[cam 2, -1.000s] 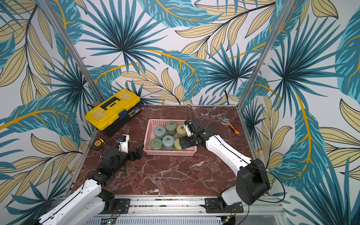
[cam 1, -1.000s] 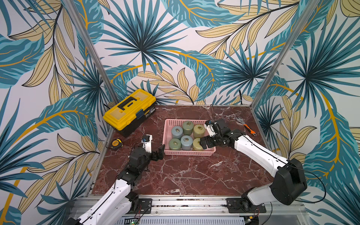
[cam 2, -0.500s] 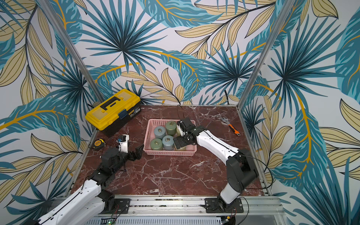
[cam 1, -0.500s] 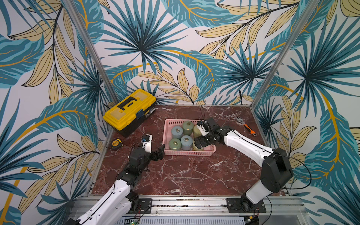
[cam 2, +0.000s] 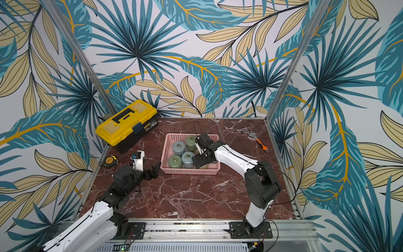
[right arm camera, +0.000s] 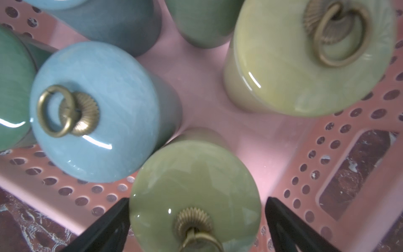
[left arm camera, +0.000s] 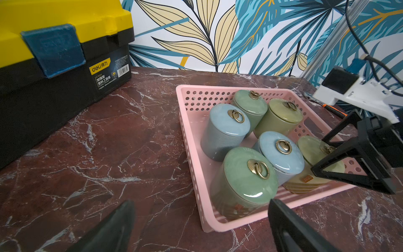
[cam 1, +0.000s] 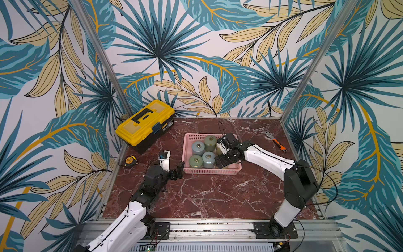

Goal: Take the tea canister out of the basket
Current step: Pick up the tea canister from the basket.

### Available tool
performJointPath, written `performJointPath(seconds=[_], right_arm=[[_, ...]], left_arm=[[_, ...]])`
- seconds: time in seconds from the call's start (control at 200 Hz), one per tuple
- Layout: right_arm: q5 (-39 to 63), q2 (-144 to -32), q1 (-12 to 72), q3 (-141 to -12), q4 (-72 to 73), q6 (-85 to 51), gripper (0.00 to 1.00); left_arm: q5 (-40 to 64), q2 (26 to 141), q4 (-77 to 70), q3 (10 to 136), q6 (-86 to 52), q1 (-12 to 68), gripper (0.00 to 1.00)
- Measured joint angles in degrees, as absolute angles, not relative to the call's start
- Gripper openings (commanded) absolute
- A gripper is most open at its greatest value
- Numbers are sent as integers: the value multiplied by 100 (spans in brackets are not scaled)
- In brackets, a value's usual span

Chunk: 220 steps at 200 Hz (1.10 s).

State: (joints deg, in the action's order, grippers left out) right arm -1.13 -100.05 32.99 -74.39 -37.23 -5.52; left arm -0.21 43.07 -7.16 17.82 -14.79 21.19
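Note:
The pink basket (cam 1: 209, 172) (cam 2: 189, 171) stands mid-table and holds several lidded tea canisters with brass ring knobs. My right gripper (cam 1: 222, 159) (cam 2: 201, 160) hangs open over the basket's front right corner. In the right wrist view its fingers (right arm camera: 113, 218) stand either side of the yellow-green canister's lid (right arm camera: 194, 174), with a small gap on each side. The left wrist view shows that canister (left arm camera: 309, 150) under the right gripper (left arm camera: 320, 156). My left gripper (cam 1: 177, 171) (left arm camera: 200, 203) is open and empty, raised over the table just outside the basket's front left corner (left arm camera: 209, 227).
A yellow-and-black toolbox (cam 1: 145, 124) sits at the back left. A tape measure (cam 1: 130, 161) lies by the left edge. An orange-handled wrench (cam 1: 275, 141) lies at the back right. A blue canister (right arm camera: 93, 113) stands close beside the straddled one.
My right arm has swung left over the basket and come down around the front right canister. The left arm has not moved.

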Motion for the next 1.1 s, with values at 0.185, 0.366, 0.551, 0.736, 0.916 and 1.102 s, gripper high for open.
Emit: performJointPath(seconds=[0.185, 0.366, 0.551, 0.736, 0.916, 1.102], right_arm=[[-174, -10171, 3306, -7537, -3721, -554, 99], [-198, -10366, 3308, -7609, -3717, -556, 99], [-191, -10396, 3312, -7612, -3717, -561, 92], [-200, -10396, 3321, -7623, -3719, -600, 72], [-213, -10396, 3321, -7625, -3719, -598, 60], [-224, -10396, 3321, -7629, -3726, -607, 56]], left_arm=[[-21, 4307, -716, 1782, -1479, 2119, 100], [-21, 4307, -716, 1782, -1479, 2119, 100], [-21, 4307, -716, 1782, -1479, 2119, 100], [-21, 4307, -716, 1782, -1479, 2119, 100], [-21, 4307, -716, 1782, -1476, 2119, 100], [-21, 4307, -716, 1782, -1476, 2119, 100]])
